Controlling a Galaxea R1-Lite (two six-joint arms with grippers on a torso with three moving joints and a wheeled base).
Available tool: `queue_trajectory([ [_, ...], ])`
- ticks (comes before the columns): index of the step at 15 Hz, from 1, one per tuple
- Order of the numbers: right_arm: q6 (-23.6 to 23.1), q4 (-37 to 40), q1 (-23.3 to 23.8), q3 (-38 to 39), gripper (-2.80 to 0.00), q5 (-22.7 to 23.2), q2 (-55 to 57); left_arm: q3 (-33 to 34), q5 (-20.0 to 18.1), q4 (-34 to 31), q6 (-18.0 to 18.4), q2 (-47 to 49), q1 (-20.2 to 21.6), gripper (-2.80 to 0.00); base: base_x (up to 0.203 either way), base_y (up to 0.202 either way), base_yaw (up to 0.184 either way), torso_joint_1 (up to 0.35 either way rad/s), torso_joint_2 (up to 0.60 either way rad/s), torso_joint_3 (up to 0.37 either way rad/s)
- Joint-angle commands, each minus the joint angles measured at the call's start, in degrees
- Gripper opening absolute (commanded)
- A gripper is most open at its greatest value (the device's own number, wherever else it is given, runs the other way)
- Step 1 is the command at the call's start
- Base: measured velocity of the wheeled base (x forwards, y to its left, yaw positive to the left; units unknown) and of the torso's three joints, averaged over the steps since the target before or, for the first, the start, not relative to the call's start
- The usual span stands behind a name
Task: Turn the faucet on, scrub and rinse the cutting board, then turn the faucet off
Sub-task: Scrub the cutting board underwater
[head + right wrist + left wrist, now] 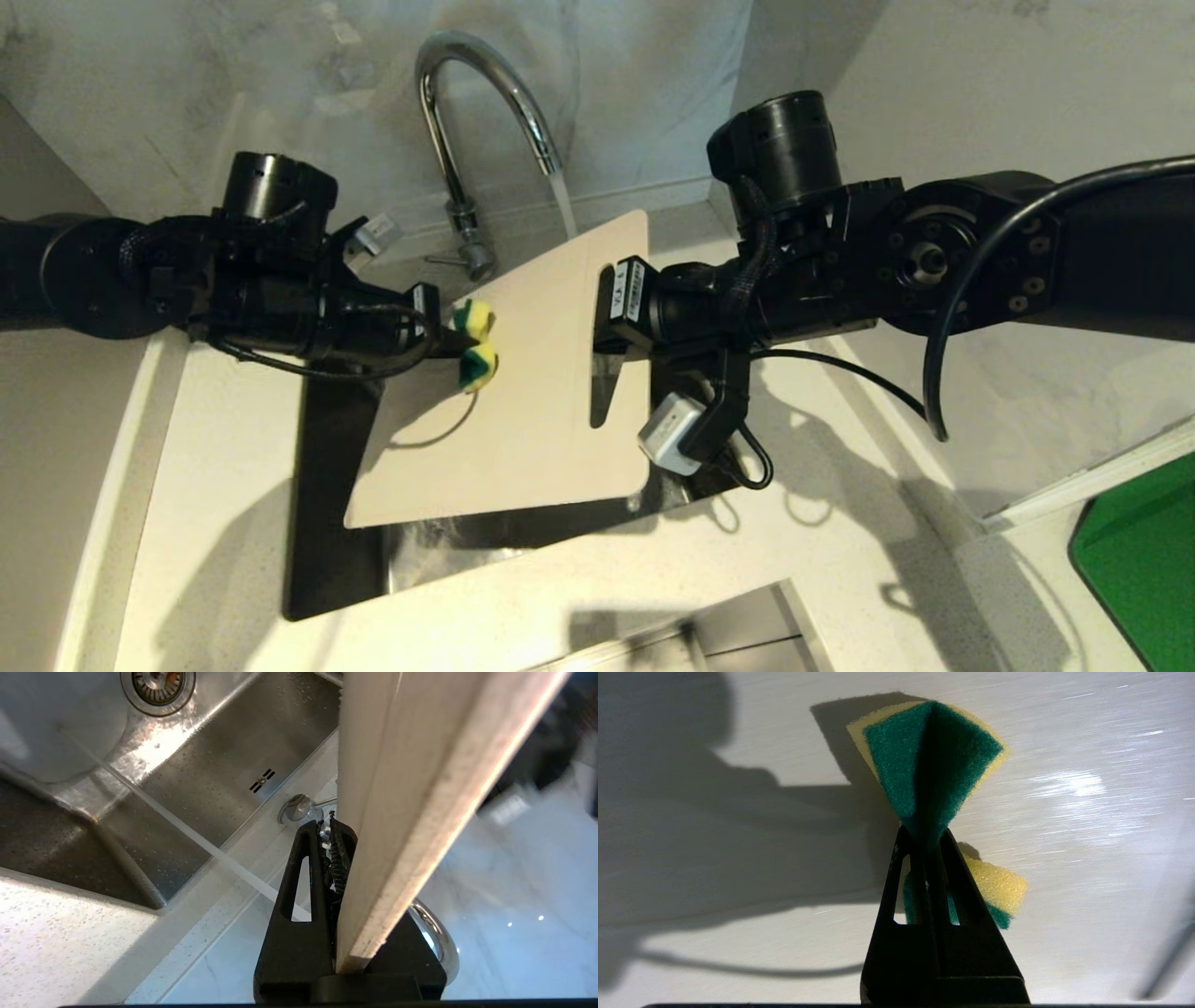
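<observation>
- While water runs from the faucet [485, 103] past the cutting board [523, 392] into the sink, the step in hand looks to be the scrubbing.
- The board hangs tilted over the sink [331, 523], clear of the counter [597, 579], its slotted end toward the right arm.
- The right gripper [343, 858] is clamped on the board's edge by the slot handle; its fingers [299, 891] pinch the thin board between them.
- The left gripper [924, 849] is squeezed tight on a green-and-yellow sponge [929, 760], which folds and flares out either side of the jaws and is just above the board's near-left face.
- To scrub well, I judge the sponge should press flat on the board and sweep in long strokes toward the stream, so loosened dirt washes down into the basin.
- The right grip should hold firm against that push: a thin board held at one edge could twist or slip.
- The tilt is worth keeping so water drains off the low edge.
- Count: one faucet, with one small lever [446, 261] at its base.
- One cutting board, one sponge, one sink with one drain [156, 686].
- Two grippers, both busy.
- One bright green flat object [1144, 560] lies at the right edge of the head view, well apart from the work.
</observation>
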State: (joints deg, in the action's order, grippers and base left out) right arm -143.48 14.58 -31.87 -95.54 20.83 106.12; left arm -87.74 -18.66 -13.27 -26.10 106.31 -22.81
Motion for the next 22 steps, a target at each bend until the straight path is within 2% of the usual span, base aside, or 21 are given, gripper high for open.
queue_trajectory([
  [1,-0.8,-0.1,0.0,0.0,-2.80,0.3,-0.1,5.2,-2.8,1.6,1.4,-0.1,3.9,-2.80,0.000,0.000,0.000,0.000,0.00,0.000],
  [6,-0.8,-0.1,0.0,0.0,-2.80,0.3,-0.4,18.4,-5.9,12.5,6.4,1.7,14.8,-2.80,0.000,0.000,0.000,0.000,0.00,0.000],
  [9,-0.8,-0.1,0.0,0.0,-2.80,0.3,-0.5,20.2,-8.4,14.3,9.0,3.7,21.0,-2.80,0.000,0.000,0.000,0.000,0.00,0.000],
  [11,-0.8,-0.1,0.0,0.1,-2.80,0.3,-0.7,20.6,-9.6,14.3,9.5,3.3,22.2,-2.80,0.000,0.000,0.000,0.000,0.00,0.000],
  [13,-0.7,-0.1,0.0,0.1,-2.80,0.3,-0.7,20.8,-9.6,14.3,9.5,1.8,21.1,-2.80,0.000,0.000,0.000,0.000,0.00,0.000],
  [16,-0.6,-0.1,0.0,0.1,-2.80,0.3,-0.7,20.4,-9.4,14.2,8.5,-1.5,16.7,-2.80,0.000,0.000,0.000,0.000,0.00,0.000],
  [19,-0.3,-0.1,0.0,0.0,-2.80,0.2,-0.7,19.3,-8.7,13.6,5.6,-6.2,11.2,-2.80,0.000,0.000,0.000,0.000,0.00,0.000],
  [22,-0.3,-0.3,0.0,0.1,-2.80,0.2,-0.7,17.9,-5.8,11.2,3.3,-9.8,3.4,-2.80,0.000,0.000,0.000,0.000,0.00,0.000],
])
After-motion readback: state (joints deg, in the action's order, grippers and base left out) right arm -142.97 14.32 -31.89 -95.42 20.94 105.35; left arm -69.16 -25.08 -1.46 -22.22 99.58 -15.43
